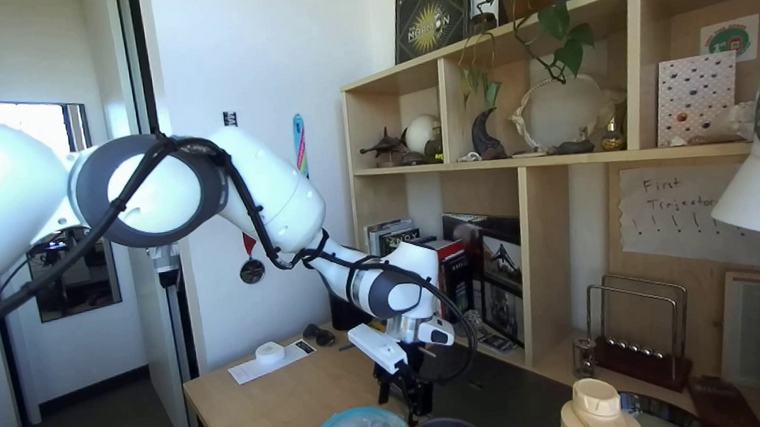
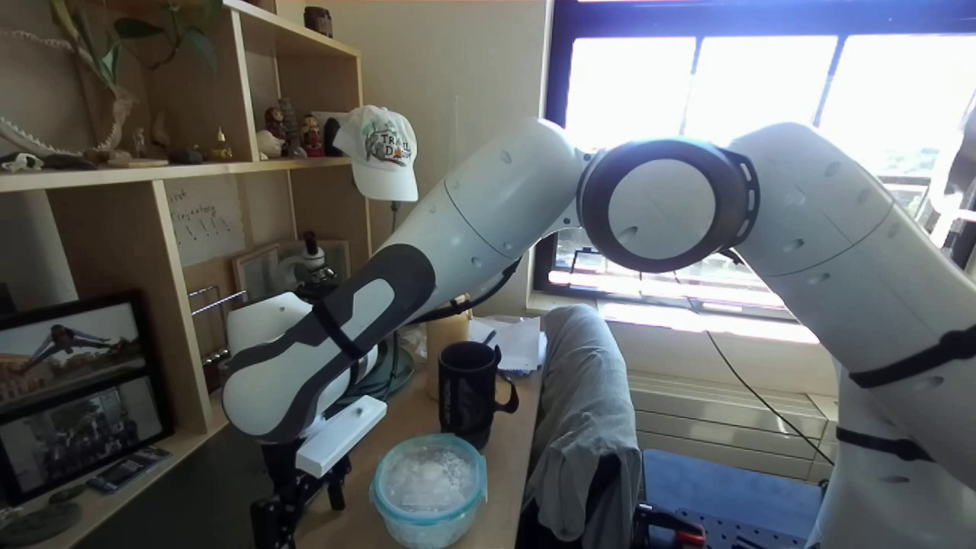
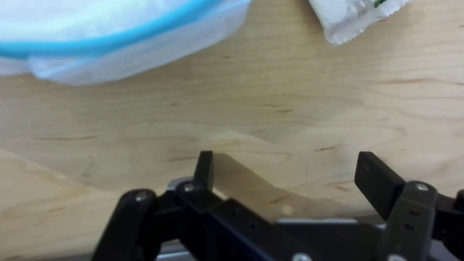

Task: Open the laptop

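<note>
Evenly dark, the matte laptop (image 1: 514,394)

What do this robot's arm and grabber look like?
The arm is white and smoothly rounded, with broad dark grey bands. A black cable runs along it, and black straps wrap around it. A white bar is mounted beside the gripper, which is black, with jointed fingers ending in blocky tips and small silver screws.

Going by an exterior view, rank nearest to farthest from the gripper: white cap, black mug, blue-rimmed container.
1. Blue-rimmed container: beside the gripper, image right.
2. Black mug: behind the container.
3. White cap: high up, farthest.
</note>
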Motion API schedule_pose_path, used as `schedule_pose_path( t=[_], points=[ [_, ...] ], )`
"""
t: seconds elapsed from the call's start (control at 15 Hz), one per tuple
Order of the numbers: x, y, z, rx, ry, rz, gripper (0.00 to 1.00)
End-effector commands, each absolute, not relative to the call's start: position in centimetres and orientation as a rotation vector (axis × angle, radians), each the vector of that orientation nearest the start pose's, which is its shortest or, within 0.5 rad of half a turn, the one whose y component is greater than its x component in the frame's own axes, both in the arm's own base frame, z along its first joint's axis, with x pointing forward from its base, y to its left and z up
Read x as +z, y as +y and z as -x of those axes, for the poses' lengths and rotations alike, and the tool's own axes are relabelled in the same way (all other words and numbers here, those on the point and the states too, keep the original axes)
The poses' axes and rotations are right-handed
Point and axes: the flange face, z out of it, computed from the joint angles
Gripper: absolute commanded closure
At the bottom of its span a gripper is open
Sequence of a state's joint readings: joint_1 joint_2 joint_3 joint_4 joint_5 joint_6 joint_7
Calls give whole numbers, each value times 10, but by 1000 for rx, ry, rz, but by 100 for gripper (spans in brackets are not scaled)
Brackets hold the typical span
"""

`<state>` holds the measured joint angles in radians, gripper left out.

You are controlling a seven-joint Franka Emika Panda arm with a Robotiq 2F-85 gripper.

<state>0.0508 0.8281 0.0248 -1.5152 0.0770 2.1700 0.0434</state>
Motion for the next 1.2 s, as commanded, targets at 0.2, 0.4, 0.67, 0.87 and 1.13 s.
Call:
schedule_pose_path(
  t=[0.2,0.4,0.67,0.87,1.13],
  points=[
    [177,46,-712,215,57,3097,0],
    [175,46,-719,205,59,3091,0],
    [170,45,-719,249,82,3084,0],
    [171,43,-720,279,95,3083,0],
    [173,41,-724,292,94,3085,0]
  ],
)
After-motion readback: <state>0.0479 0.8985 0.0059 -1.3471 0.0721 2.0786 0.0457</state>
